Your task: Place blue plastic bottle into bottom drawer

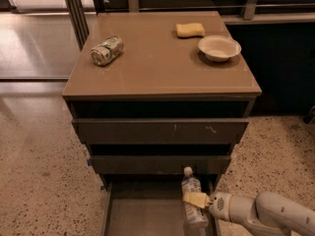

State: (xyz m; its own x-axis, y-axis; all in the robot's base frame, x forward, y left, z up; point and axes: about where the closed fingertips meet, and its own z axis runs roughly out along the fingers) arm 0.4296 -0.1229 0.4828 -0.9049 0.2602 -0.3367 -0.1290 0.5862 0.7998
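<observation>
The blue plastic bottle (192, 196) has a white cap and stands nearly upright over the right side of the open bottom drawer (142, 215). My gripper (197, 199), with yellowish fingers (194, 199), reaches in from the lower right and is shut on the bottle's middle. The drawer is pulled out at the foot of the brown cabinet (162, 73), showing a flat grey floor. The two drawers above are nearly shut.
On the cabinet top lie a crushed green-and-white can (107, 50) at the left, a yellow sponge (190, 29) and a white bowl (219, 47) at the right. Speckled floor surrounds the cabinet. A dark counter stands behind and to the right.
</observation>
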